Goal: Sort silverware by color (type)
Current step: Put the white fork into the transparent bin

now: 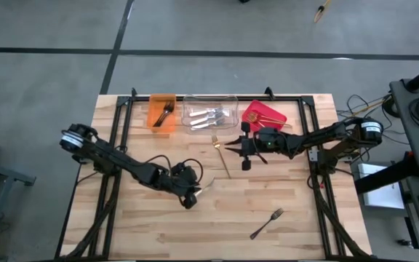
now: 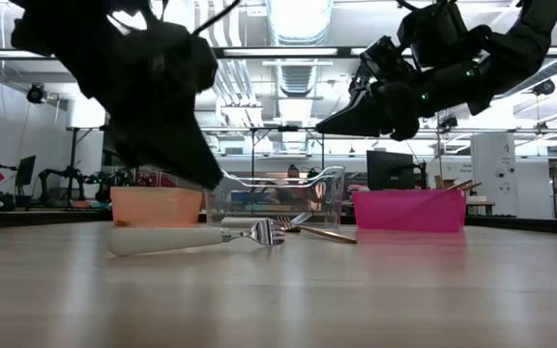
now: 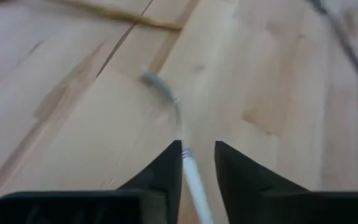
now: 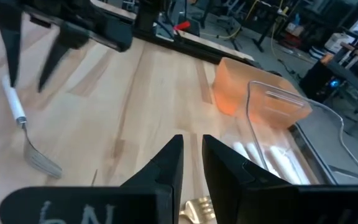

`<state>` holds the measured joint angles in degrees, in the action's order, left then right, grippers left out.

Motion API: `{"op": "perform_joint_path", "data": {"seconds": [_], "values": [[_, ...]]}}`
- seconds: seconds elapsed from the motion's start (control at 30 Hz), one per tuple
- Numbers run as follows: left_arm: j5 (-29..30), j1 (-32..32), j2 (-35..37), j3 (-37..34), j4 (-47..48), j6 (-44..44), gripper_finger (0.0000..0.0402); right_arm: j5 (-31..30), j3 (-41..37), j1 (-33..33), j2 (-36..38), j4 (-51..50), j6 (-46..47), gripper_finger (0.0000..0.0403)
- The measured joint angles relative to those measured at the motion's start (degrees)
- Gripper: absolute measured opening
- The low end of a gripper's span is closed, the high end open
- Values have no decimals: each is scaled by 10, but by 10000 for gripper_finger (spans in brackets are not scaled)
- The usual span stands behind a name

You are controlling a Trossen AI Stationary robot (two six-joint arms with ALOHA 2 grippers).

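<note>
A silver fork with a white handle (image 1: 208,185) lies flat on the wooden table (image 1: 151,233), left of centre. It also shows in the low view (image 2: 191,238) and the left wrist view (image 3: 166,99). My left gripper (image 3: 197,149) is open just above the fork's handle end, one finger on either side. A gold fork (image 1: 221,158) lies at the table's centre. My right gripper (image 1: 229,148) hovers above the gold fork's head, empty, with a narrow gap between its fingers (image 4: 192,142). A black fork (image 1: 267,223) lies near the front right.
Along the far edge stand an orange bin (image 1: 161,113) holding two black forks, a clear bin (image 1: 211,115) holding several silver forks, and a red bin (image 1: 264,116) holding gold pieces. Bare wood lies at the front left and front centre.
</note>
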<state>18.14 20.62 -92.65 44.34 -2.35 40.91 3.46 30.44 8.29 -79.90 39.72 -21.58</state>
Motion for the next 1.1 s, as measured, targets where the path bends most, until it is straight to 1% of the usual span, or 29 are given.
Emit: {"op": "perform_joint_path", "data": {"seconds": [0.17,0.33,0.47,0.63,0.8,0.93,1.1], "values": [[2,0,-14,0,3,16,113,0,-2,0,0,3,-1,52],[7,0,-25,0,-5,19,126,0,-2,0,0,2,-5,52],[8,0,-52,0,-18,17,134,0,-2,0,0,3,-9,52],[6,1,-78,0,-53,15,137,0,-2,0,0,2,-10,52],[-16,1,-108,0,-94,16,137,0,-2,0,0,1,-9,52],[-15,2,-126,0,-120,18,137,0,-2,0,0,0,-4,52],[-12,4,-137,3,-119,34,128,0,-4,0,0,-3,-1,52]]}}
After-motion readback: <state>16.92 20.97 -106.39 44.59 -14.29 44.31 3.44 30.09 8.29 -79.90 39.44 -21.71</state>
